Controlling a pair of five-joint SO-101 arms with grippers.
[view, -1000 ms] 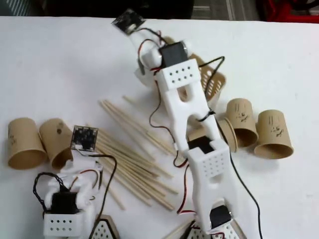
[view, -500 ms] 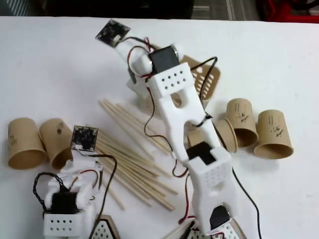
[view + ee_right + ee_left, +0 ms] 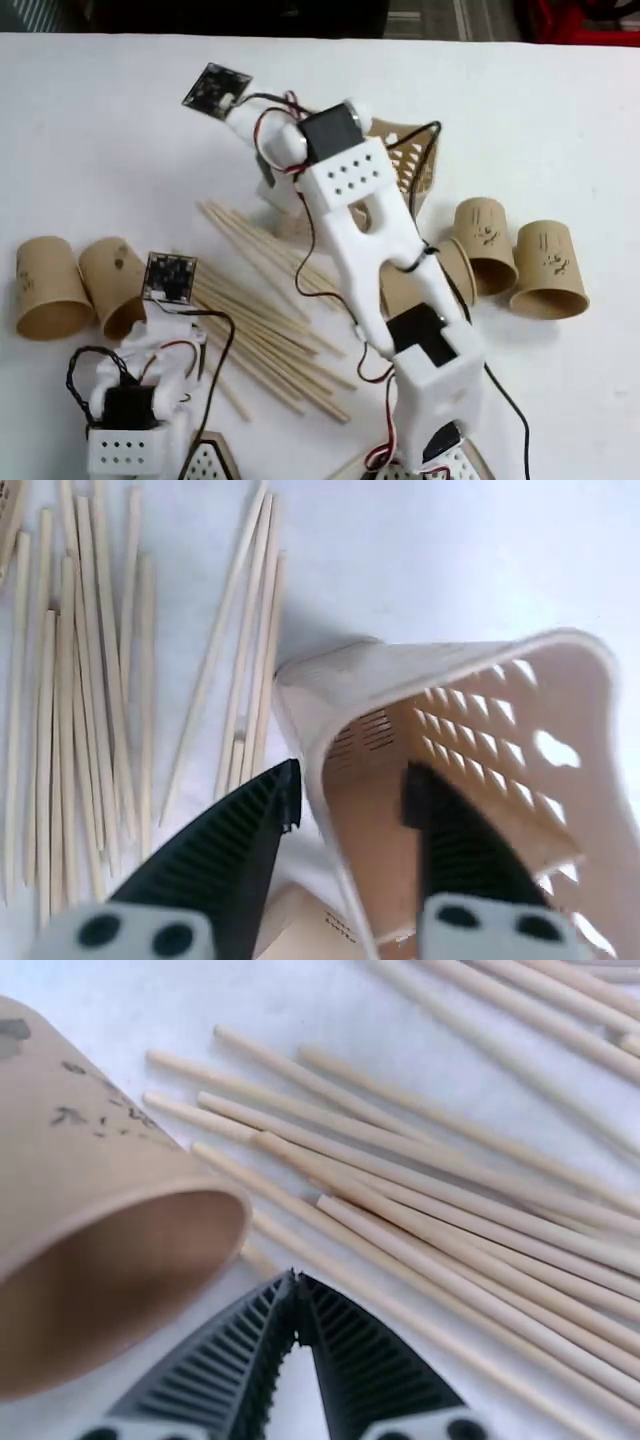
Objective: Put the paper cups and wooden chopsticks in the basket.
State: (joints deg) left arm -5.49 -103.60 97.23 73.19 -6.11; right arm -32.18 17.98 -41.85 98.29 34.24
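Cups (image 3: pixel 48 290) at nine and three o'clock and chopsticks (image 3: pixel 270 330) are lying outside the basket (image 3: pixel 412 165); your right tool (image 3: pixel 350 780), apart, is straddling its wall, your left tool (image 3: pixel 297 1290) sitting together.

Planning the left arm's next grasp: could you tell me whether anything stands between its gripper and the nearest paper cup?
Nothing upright does. The left gripper, shut, sits beside the open mouth of the paper cup; only chopsticks flat on the table run past its tips.
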